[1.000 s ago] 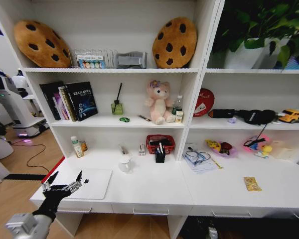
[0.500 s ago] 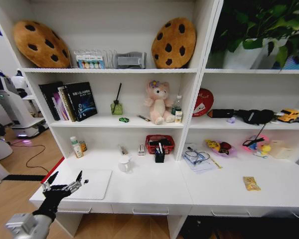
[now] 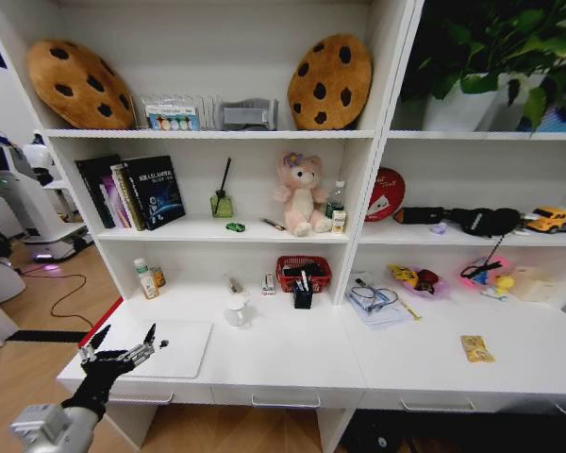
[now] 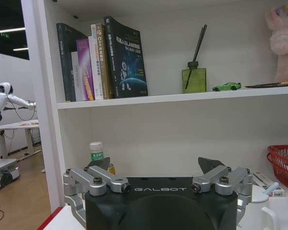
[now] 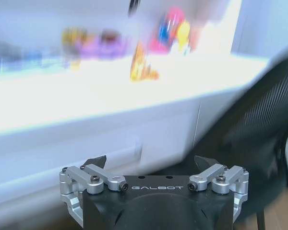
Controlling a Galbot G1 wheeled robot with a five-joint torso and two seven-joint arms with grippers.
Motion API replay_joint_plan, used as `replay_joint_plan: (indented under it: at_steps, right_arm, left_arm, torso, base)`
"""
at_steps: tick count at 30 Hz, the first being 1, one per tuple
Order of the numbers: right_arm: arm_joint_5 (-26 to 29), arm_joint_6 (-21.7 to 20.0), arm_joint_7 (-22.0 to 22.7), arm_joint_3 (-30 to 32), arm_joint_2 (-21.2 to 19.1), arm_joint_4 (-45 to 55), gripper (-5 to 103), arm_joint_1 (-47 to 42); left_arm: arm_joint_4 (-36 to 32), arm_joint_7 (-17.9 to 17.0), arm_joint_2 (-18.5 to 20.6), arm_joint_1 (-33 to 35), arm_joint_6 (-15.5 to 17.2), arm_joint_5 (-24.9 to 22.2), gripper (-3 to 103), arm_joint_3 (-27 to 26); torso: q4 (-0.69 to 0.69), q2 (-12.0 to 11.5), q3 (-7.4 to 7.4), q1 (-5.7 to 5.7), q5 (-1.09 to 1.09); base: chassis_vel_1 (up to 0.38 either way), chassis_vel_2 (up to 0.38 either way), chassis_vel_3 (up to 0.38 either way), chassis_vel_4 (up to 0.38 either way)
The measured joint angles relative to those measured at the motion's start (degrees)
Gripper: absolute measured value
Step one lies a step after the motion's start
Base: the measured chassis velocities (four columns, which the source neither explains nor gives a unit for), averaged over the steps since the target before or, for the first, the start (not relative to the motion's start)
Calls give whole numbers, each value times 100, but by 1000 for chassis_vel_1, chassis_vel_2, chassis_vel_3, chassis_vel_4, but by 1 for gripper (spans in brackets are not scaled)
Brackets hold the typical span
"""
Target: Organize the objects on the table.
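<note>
The silver laptop (image 3: 163,347) lies flat on the white worktop (image 3: 292,363), just beyond the left gripper (image 3: 123,338), whose fingers (image 3: 99,336) are spread and empty. The right gripper (image 5: 151,165), fingers spread, faces the worktop's drawer front.

The long white tabletop (image 3: 292,363) looks smooth and matt, its drawers bearing thin metal handles (image 3: 285,405). The slim silver laptop (image 3: 174,346) has a dull satin lid. The left tool (image 3: 123,343) shows matt black plastic and brushed metal links.
</note>
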Motion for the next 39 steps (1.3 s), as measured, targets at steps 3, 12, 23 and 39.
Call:
replay_joint_plan:
  at_steps: [3, 12, 23, 39]
  right_arm:
    - [366, -131, -25, 537, -206, 363, 100, 18]
    - [701, -675, 15, 982, -1056, 313, 100, 760]
    - [636, -1344, -62, 77, -1515, -257, 100, 1890]
    - [-928, -1937, -844, -1148, -1562, -585, 100, 2820]
  left_arm:
    - [0, 0, 0, 0, 0, 0, 100, 0]
    - [0, -1, 0, 0, 0, 0, 100, -1]
    - [0, 2, 0, 0, 0, 0, 100, 1]
    - [-1, -1, 0, 0, 0, 0, 100, -1]
  torso:
    - [2, 0, 0, 0, -9]
    - [1, 0, 0, 0, -1]
    - [-2, -1, 1, 2, -6]
    - [2, -1, 0, 1, -7]
  base:
    - [0, 0, 0, 0]
    - [-50, -58, 51, 53]
    - [-200, -193, 193, 208]
    - [-4, -8, 21, 9]
